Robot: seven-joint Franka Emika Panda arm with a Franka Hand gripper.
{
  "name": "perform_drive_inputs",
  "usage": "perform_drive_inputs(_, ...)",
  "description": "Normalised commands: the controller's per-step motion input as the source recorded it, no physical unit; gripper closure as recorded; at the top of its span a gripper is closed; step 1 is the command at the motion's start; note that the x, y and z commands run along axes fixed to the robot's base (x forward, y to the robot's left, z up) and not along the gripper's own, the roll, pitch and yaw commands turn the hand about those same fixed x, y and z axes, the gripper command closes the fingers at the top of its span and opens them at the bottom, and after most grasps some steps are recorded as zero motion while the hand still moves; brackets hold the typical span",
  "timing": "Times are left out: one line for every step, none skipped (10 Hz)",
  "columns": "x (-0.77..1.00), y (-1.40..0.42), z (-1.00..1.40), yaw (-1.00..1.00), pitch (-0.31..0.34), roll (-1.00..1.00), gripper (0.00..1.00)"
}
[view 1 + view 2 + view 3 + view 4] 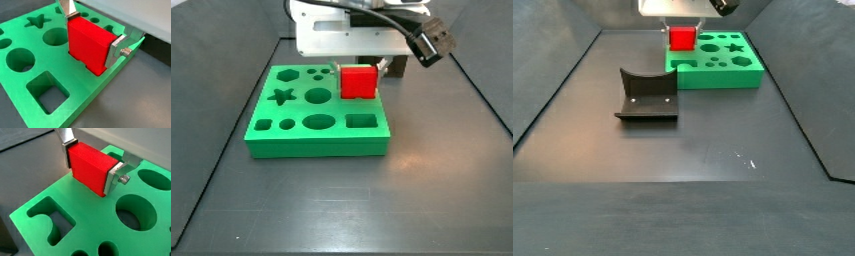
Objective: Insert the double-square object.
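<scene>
The double-square object (pixel 88 44) is a bright red block with two prongs split by a narrow slot. My gripper (pixel 93 34) is shut on it, one silver finger on each side. It stands upright on the green board (pixel 80 95), close to the board's edge, with its prongs at the surface. Both wrist views show the hold, and it shows in the gripper (pixel 93 164) as the red block (pixel 90 168) over the board (pixel 87 223). In both side views the red block (pixel 358 82) (pixel 681 38) sits at one edge of the board (pixel 311 140) (pixel 727 70), below the gripper (pixel 360 66).
The board has several shaped holes: a star (pixel 37 21), round holes (pixel 55 36), a square (pixel 48 90). A dark grey block with a curved notch (pixel 647 95) lies on the dark floor beside the board. Walls ring the floor.
</scene>
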Motion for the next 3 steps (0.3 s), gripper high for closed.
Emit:
perform_drive_inputs(0.07,-0.07,-0.19,-0.08,-0.066,0.00,1.00)
perform_drive_inputs(0.00,0.06,0.00,-0.01,0.000,-0.02,1.00)
perform_drive_inputs(0.00,0.00,0.00,0.00,0.000,-0.01,1.00)
